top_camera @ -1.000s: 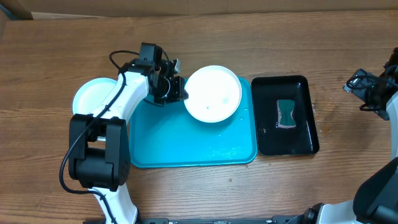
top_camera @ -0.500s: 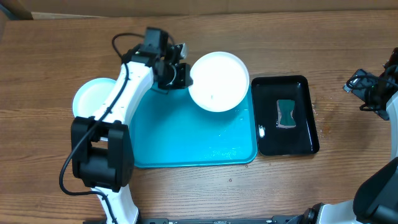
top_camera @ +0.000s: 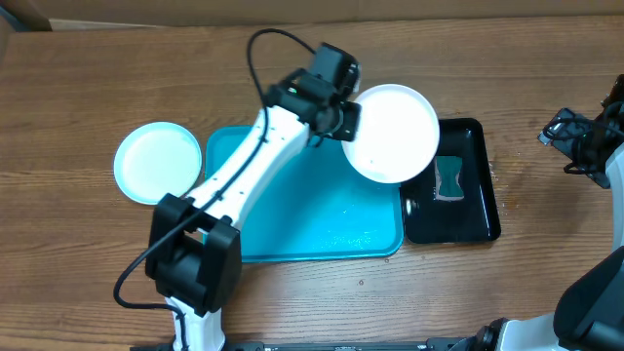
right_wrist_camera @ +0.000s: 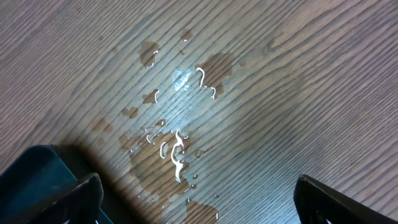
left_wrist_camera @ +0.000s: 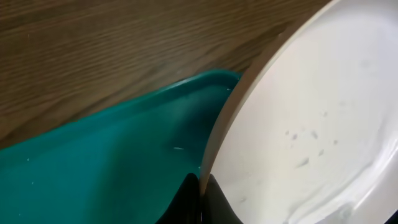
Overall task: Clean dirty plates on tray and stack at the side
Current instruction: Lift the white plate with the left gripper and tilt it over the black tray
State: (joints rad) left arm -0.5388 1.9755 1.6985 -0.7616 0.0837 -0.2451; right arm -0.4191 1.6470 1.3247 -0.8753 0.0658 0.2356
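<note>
1 white plate (top_camera: 395, 132), L gripper (top_camera: 349, 122) pinching rim

Left arm (top_camera: 239, 171) outstretched, jaws pinched tight; right jaws wide apart.

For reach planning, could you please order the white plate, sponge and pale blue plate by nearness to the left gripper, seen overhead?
From the left gripper:
1. White plate, gripped, just to its right.
2. Sponge, in the black tray, farther right.
3. Pale blue plate, far left.
</note>
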